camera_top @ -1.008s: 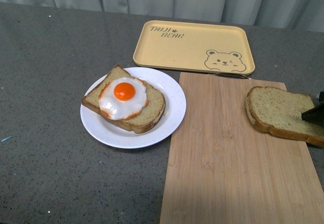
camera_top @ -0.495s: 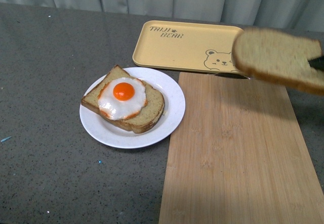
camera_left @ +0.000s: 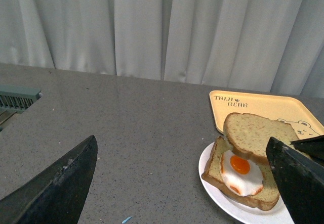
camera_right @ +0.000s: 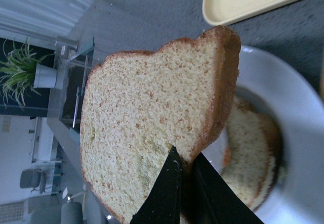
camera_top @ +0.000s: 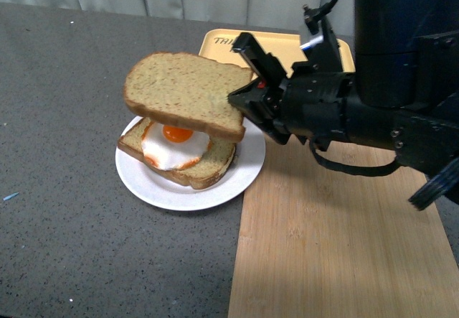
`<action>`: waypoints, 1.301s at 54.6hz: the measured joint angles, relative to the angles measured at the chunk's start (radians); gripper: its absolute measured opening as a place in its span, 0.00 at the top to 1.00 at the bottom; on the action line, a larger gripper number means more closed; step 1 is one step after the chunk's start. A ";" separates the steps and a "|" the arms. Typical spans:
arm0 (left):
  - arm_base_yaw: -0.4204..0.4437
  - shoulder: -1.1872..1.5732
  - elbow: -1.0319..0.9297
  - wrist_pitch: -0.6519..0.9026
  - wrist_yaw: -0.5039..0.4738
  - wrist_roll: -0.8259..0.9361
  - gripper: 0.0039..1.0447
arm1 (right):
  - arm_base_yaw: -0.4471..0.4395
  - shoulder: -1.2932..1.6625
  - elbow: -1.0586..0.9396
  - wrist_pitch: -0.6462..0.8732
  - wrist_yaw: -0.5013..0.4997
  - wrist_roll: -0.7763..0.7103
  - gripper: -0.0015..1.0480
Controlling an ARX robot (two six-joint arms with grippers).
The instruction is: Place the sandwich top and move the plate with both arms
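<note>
My right gripper [camera_top: 240, 95] is shut on the right edge of the sandwich top [camera_top: 185, 93], a plain tan slice, and holds it level in the air just above the slice bearing a fried egg [camera_top: 176, 149] on the white plate [camera_top: 240, 167]. In the right wrist view the pinched slice [camera_right: 152, 128] fills the middle of the frame, with my gripper [camera_right: 185, 166] clamped on its crust and the plate [camera_right: 298, 118] below. In the left wrist view my left gripper [camera_left: 182, 183] is open and empty, well away from the plate [camera_left: 212, 183] and the sandwich top [camera_left: 255, 135].
A yellow bear tray [camera_top: 333, 49] lies behind the plate. A wooden cutting board [camera_top: 337, 246] lies right of the plate, under my right arm. The grey tabletop [camera_top: 64, 189] spreads to the left. Curtains hang behind.
My right arm has swung left from over the cutting board, carrying the sandwich top from the board's right end to above the egg slice. The plate has not moved.
</note>
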 joint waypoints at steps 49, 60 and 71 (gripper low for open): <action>0.000 0.000 0.000 0.000 0.000 0.000 0.06 | 0.081 -0.064 -0.059 0.015 0.490 -0.290 0.44; 0.000 0.000 0.000 0.000 0.000 0.000 0.06 | 0.015 -0.112 -0.304 0.442 0.782 -0.642 0.76; 0.000 0.000 0.000 0.000 0.000 0.000 0.06 | -0.047 -0.220 -0.428 0.571 0.788 -0.756 0.99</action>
